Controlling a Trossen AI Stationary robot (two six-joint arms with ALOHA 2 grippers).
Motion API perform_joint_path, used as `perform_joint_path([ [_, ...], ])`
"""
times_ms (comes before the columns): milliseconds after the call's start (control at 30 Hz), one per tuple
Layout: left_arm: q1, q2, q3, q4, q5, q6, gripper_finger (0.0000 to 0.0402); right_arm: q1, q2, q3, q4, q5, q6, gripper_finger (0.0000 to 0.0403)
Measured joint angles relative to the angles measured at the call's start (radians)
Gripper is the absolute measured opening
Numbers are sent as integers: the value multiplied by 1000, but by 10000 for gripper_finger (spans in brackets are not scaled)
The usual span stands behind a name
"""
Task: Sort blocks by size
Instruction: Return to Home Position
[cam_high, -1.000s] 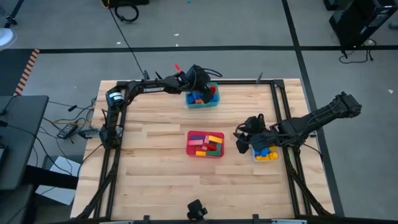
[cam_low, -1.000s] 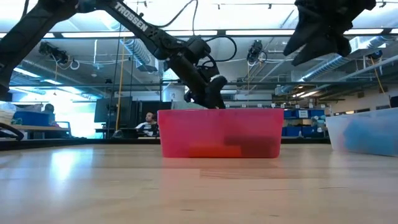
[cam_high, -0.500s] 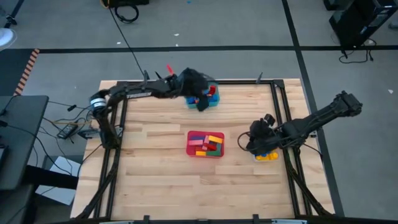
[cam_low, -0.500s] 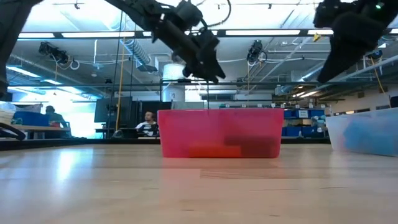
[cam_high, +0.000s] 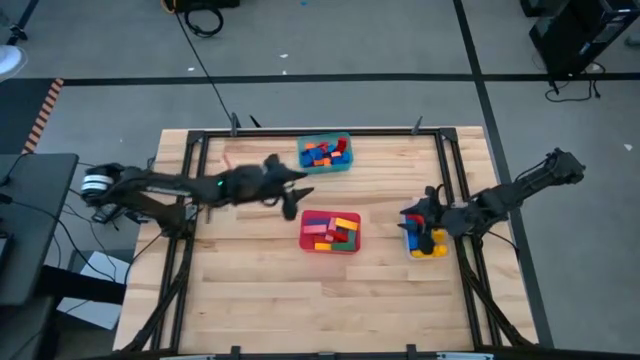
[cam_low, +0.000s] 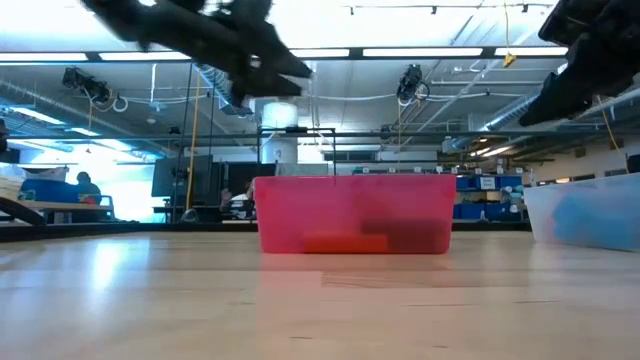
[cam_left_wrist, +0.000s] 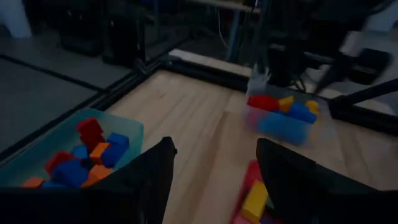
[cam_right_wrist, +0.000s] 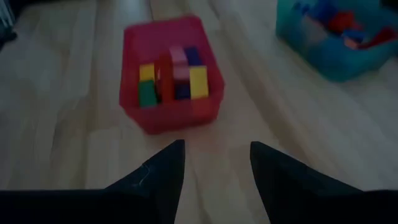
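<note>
The blocks lie in three tubs: a teal tub (cam_high: 325, 153) at the far middle, a red tub (cam_high: 330, 231) in the middle, and a clear tub (cam_high: 428, 245) at the right. My left gripper (cam_high: 293, 198) is open and empty above the table, left of the red tub and nearer than the teal tub. My right gripper (cam_high: 410, 222) is open and empty over the left side of the clear tub. The left wrist view shows the teal tub (cam_left_wrist: 74, 158) and the clear tub (cam_left_wrist: 283, 118). The right wrist view shows the red tub (cam_right_wrist: 169, 71).
A black frame (cam_high: 300, 134) runs along the table's far edge and down both sides. Bare wood (cam_high: 300, 300) spreads over the near half of the table. In the low view the red tub (cam_low: 352, 212) stands in the middle and the clear tub (cam_low: 585, 210) at the right.
My left gripper has left the teal tub, gone toward the table's left and near edge, and now hangs left of the red tub. My right gripper has drawn back a little toward the table's right, over the clear tub.
</note>
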Motion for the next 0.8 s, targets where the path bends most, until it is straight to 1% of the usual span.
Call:
perform_joint_path([
  [67, -51, -64, -72, 42, -51, -5, 236, -20, -33, -3, -2, -5, -40, 197],
  [200, -134, -181, -224, 148, -68, -25, 236, -66, -73, -3, 12, -57, -105, 197],
  [267, -169, -229, -310, 250, -50, -24, 236, -91, -84, -3, 22, -102, -129, 196],
  [333, -195, -269, -395, 377, -4, -24, 236, -113, -91, -3, 23, -148, -145, 195],
  [433, -220, -335, -506, 517, 27, -33, 236, -140, -90, -3, 32, -182, -146, 195],
  [600, -228, -451, -627, 521, 18, -81, 236, -170, -91, -3, 94, -208, -147, 195],
  [800, -228, -559, -708, 504, 15, -99, 236, -199, -90, -3, 160, -210, -153, 195],
])
